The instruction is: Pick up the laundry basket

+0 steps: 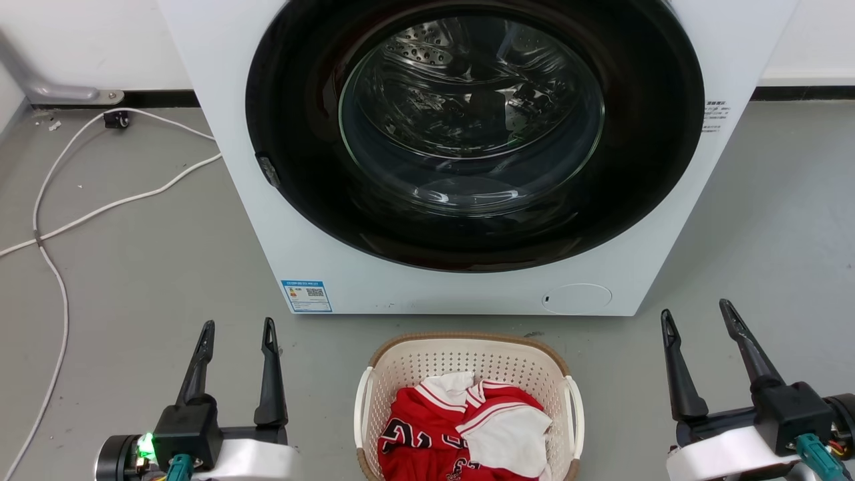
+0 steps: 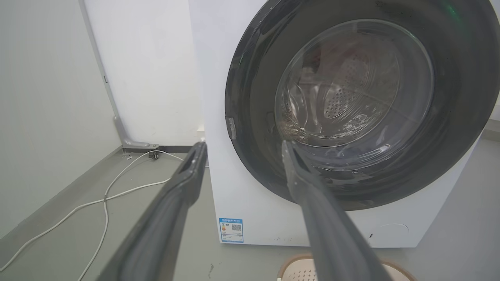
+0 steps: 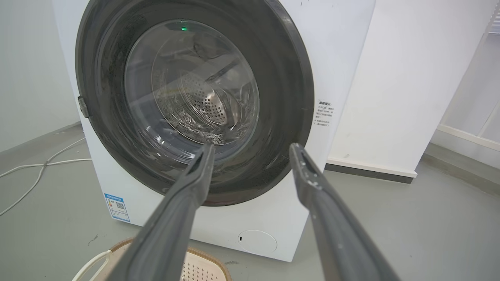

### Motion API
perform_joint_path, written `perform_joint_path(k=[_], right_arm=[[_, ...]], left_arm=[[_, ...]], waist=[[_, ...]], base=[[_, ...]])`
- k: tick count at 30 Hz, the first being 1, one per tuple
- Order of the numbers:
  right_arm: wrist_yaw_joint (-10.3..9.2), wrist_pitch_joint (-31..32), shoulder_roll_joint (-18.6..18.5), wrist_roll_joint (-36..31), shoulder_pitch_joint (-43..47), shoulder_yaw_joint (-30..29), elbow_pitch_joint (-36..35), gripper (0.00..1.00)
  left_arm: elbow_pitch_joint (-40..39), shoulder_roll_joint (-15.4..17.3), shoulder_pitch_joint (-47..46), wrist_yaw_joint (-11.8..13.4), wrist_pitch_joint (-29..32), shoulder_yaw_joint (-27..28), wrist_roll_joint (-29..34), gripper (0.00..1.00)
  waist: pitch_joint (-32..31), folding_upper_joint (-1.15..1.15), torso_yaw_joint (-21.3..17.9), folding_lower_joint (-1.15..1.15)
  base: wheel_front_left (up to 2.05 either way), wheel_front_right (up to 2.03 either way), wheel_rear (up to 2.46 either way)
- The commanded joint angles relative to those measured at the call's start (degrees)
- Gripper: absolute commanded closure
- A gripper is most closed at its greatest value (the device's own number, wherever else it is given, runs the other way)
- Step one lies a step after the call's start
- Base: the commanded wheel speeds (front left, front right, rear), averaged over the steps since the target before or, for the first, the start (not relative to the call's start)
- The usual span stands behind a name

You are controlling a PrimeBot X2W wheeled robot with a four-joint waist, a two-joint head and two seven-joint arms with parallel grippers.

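heads up, you've got laundry basket (image 1: 427,364) sitting on floor (image 1: 133,267) just in front of washer (image 1: 414,290), bottom centre of head view, red and white jersey (image 1: 427,427) inside. left gripper (image 1: 238,324) off to its left, fingers spread, holding nothing. right gripper (image 1: 696,309) off to its right, same deal, spread and empty. neither touching basket

We see our right gripper (image 3: 252,147) spread wide, washer (image 3: 336,58) dead ahead, laundry basket (image 3: 203,269) rim below, cable (image 3: 39,168) on the floor.
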Motion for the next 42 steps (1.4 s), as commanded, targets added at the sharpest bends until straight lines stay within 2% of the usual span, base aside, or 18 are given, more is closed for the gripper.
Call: perform_joint_path(k=[1,26,34,42], right_arm=[[-0.02,-0.4,0.2,-1.1,0.6,0.0,-0.3,0.00],[-0.02,-0.3,0.2,0.0,0.2,0.4,0.0,0.00],[-0.03,-0.3,0.2,-0.6,-3.3,1.6,1.0,0.00],[-0.03,-0.3,0.2,-2.7,-10.1,2.9,7.3,0.00]], left_arm=[[-0.3,0.1,0.6,0.3,-0.5,0.0,1.0,0.00],[1.4,0.1,0.0,-0.4,-0.5,0.2,-0.2,0.00],[5.0,0.1,-4.4,-2.5,-0.5,-0.4,-0.3,0.00],[12.6,0.1,-12.3,-6.0,-0.5,-1.3,0.6,0.00]], waist=[[0.0,0.00,0.0,0.00],[0.3,0.00,0.2,0.00],[4.8,0.00,0.4,0.00],[12.3,0.00,0.2,0.00]], base=[[0.00,0.00,0.00],[0.00,0.00,0.00],[0.00,0.00,0.00],[0.00,0.00,0.00]])
